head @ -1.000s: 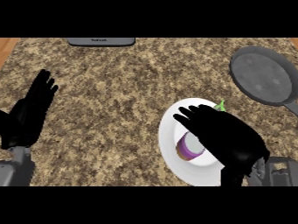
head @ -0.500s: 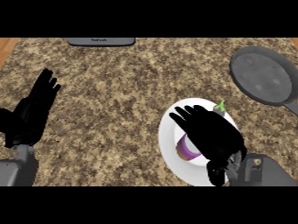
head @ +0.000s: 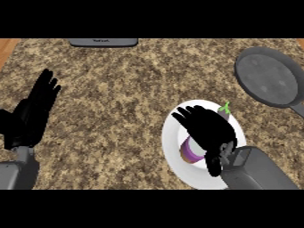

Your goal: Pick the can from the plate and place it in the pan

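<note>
- The round white plate (head: 174, 147) sits on the brown speckled stone desk (head: 128, 89), near the bottom right of the view.
- The purple can (head: 192, 151) lies on this plate. Only its left part shows, with a brownish end toward the bottom.
- The black right hand (head: 210, 129) is right over the can and hides part of it. Its fingers (head: 186, 116) are spread out and point up and to the left, past the can.
- The fingers look straight, not curled round the can. It is hard to tell if the palm touches the can.
- A small green bit (head: 225, 107) pokes out at the top edge of the plate, just past the right hand. What it is cannot be told.
- The round dark grey pan (head: 270, 78) lies at the top right of the desk, well apart from the plate. Its handle points down and to the right.
- The black left hand (head: 35, 109) rests near the left edge, fingers up and open, holding nothing.
- A dark grey flat thing (head: 103, 42) sits at the top edge of the desk. It has small writing on it, too small to read.
</note>
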`<state>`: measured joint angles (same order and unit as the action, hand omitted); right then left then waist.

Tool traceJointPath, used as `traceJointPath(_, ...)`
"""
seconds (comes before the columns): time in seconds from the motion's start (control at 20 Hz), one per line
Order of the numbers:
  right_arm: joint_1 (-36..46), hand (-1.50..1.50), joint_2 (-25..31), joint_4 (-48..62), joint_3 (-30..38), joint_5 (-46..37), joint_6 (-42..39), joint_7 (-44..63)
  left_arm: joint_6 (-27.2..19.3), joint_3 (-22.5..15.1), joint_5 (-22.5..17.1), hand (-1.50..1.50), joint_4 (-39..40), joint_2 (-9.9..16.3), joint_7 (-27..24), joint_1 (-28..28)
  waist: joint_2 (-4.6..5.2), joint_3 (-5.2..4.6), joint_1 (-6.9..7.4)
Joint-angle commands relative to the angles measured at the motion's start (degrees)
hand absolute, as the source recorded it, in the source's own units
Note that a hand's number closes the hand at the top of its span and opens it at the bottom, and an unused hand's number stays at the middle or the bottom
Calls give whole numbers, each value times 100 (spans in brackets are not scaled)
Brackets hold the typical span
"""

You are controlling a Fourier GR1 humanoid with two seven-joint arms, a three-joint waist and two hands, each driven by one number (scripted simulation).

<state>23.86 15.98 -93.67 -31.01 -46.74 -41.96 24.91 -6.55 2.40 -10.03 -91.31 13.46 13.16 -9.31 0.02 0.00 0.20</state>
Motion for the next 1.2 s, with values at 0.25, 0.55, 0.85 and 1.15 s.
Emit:
traceJointPath(0.25,-35,-150,-343,747,303,-534,543,-776,22,-56,236,0,-122,-242,4,148,-1,1,11)
traceJointPath(0.55,-126,-150,-782,1147,276,-916,508,-930,119,139,314,0,142,-235,-15,-103,-2,0,-10)
traceJointPath(0.85,43,150,-645,1564,265,-1076,877,-1838,351,393,64,0,106,-102,126,-111,2,0,2)
traceJointPath(1.15,-541,150,-862,1708,48,-1481,1647,-2066,190,185,365,0,192,-350,0,-204,1,0,-21)
